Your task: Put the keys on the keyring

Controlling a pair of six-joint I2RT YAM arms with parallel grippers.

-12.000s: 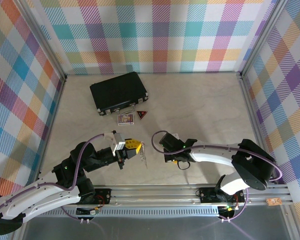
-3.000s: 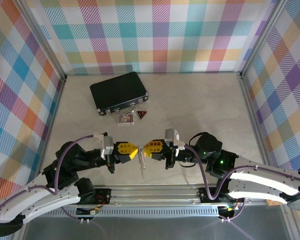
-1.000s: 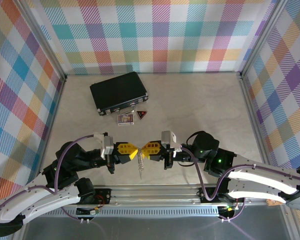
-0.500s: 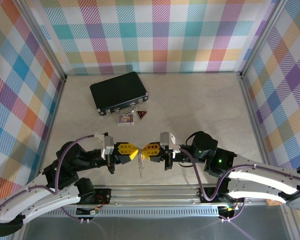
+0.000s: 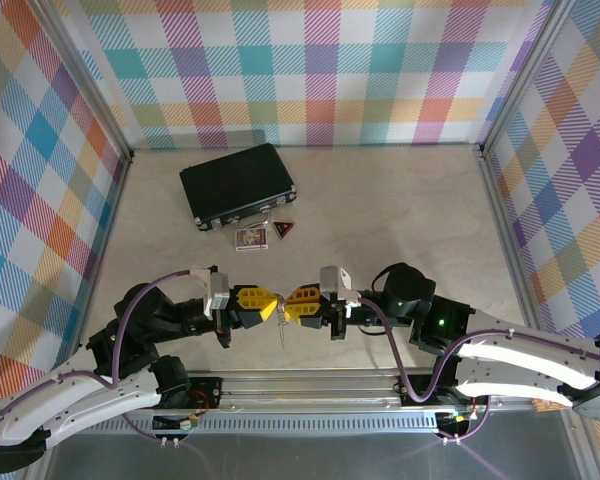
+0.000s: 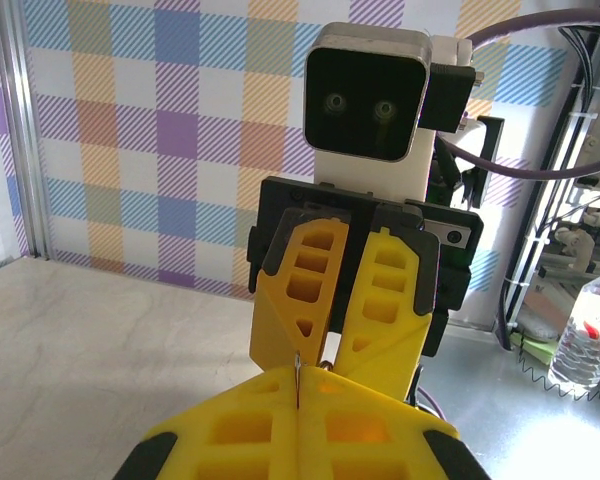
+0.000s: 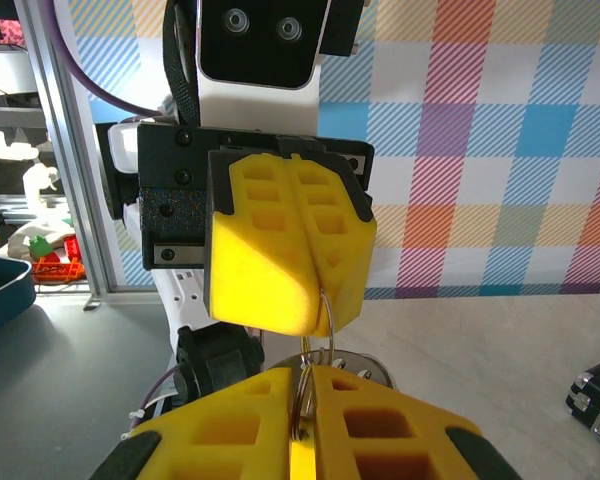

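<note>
left gripper (image 5: 272,304): clenched, its yellow fingers pressed flat together. in the right wrist view a thin wire loop comes out from under its tip, so it grasps the keyring.
right gripper (image 5: 289,305): it faces the left one tip to tip. its yellow fingers are nearly together with a narrow slit between them. the wire loop runs down into that slit, but i cannot tell whether the fingers pinch it.
keyring (image 5: 280,325): held up off the tabletop (image 5: 400,220) between the two sets of fingertips, above the middle of the near edge. a thin silvery piece hangs down from where the tips meet.
arms: both reach in from the near edge toward the middle, the left from the left side and the right from the right side, wrists level with each other.
black case (image 5: 238,183): lies closed toward the far edge, left of centre, well apart from both grippers.
picture card (image 5: 250,237): lies flat just in front of the case.
red triangular tag (image 5: 283,230): lies just beside the card on its right, near the case's near right corner.
</note>
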